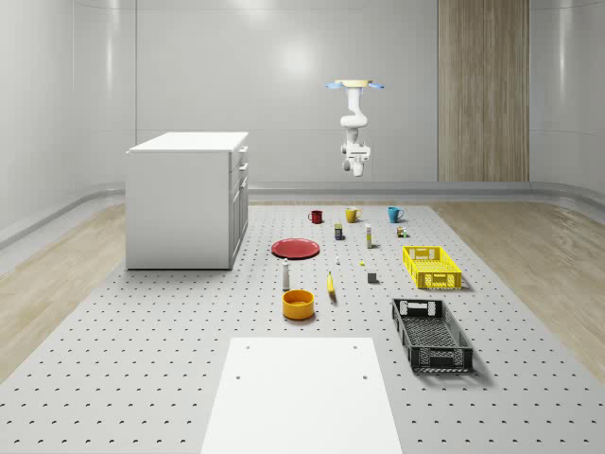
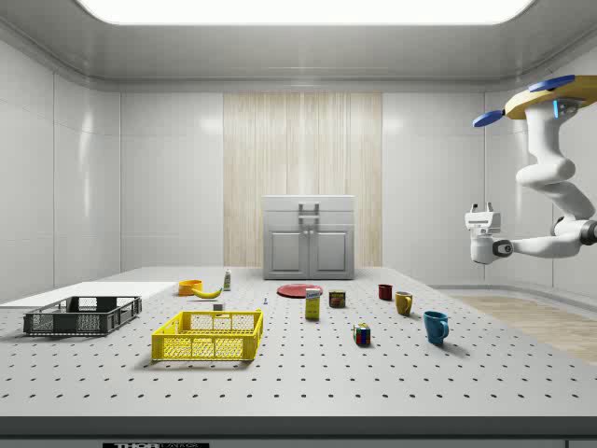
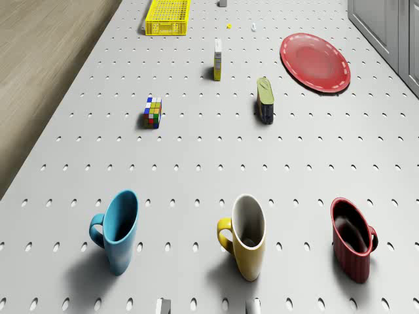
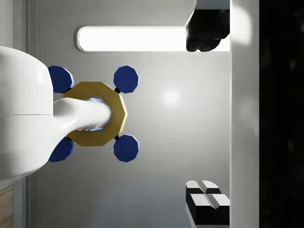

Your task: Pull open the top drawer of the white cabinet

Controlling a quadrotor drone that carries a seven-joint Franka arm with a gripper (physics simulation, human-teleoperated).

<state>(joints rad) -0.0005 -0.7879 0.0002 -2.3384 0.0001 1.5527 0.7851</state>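
1. One drone, hovering high over the far end of the table, above the row of mugs. Four blue rotors counted in the wrist view.
2. One arm hanging below the drone, bent back on itself. Gripper in mid-air, pointing up toward the drone's underside and touching nothing.
3. Two fingers, spread wide apart with nothing between them.
4. One white cabinet, standing on the table toward the whole-scene view's left and well apart from the gripper.
5. Top drawer just under the cabinet's top. Looks flush with the front, so not pulled out. Two doors below it in the side view.
6. Three mugs under the drone: one blue mug, one yellow mug, one red mug. All upright, side by side, not touching.
7. One red plate, lying flat near the cabinet's front.
8. One colour cube, alone past the blue mug.
9. Two crates: yellow crate and black crate, toward the whole-scene view's right, the black one nearer the camera.
10. One orange bowl and one banana, near each other mid-table, apart.
11. One white panel, flat at the table's near edge.
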